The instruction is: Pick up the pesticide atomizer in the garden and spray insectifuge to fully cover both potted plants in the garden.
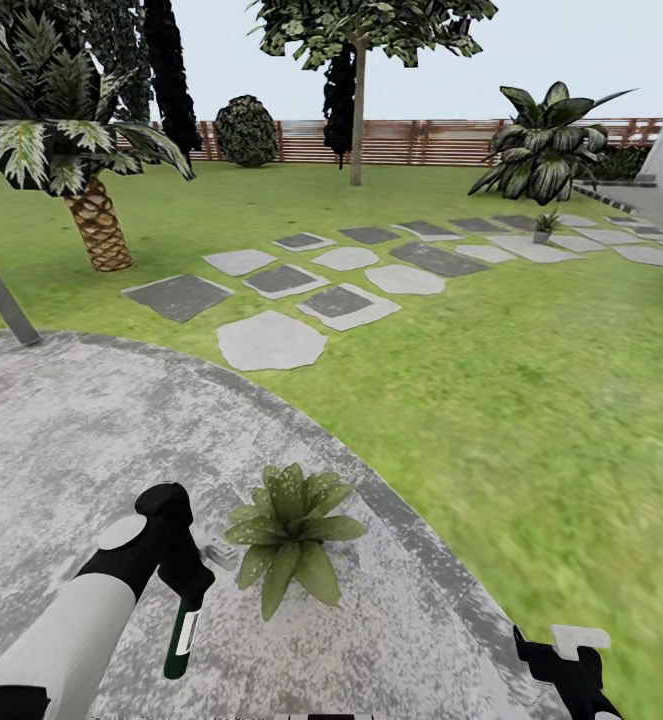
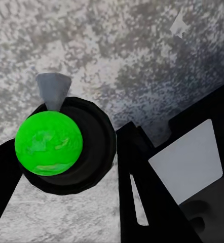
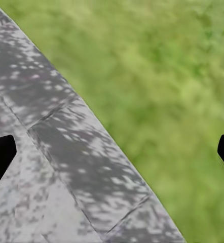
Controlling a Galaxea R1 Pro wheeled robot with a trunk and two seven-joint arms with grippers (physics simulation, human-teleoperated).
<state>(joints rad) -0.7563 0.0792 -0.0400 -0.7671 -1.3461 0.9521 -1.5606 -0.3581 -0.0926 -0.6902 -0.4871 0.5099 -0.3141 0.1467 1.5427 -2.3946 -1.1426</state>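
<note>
Grey speckled stone makes the round patio [image 1: 71, 450], and the left end effector [image 1: 186, 580] hangs above it, clenched on the atomizer [image 1: 181, 640]; the bottle points down, dark green with a white label, and its head is hidden inside the black fingers. In the left wrist view the bottle [image 2: 66, 147] is seen end-on as a dark round shape with a bright green ball on it and a small grey cone beside; what the ball is, I cannot tell. One finger [image 2: 157, 202] with a pale pad crosses that view and is cut off at the edge.

The near plant [image 1: 289, 535] stands on the patio just beside the atomizer; its pot is hidden under the leaves. The far plant [image 1: 545, 225] is small and hard to make out, on the stepping stones [image 1: 351, 290] near a big striped shrub [image 1: 546, 150].

The right end effector [image 1: 571, 665] is cut off at the lower corner; in the right wrist view its dark fingertips [image 3: 0, 157] stand wide apart, released, over the patio edge and the lawn [image 3: 178, 76].
</note>
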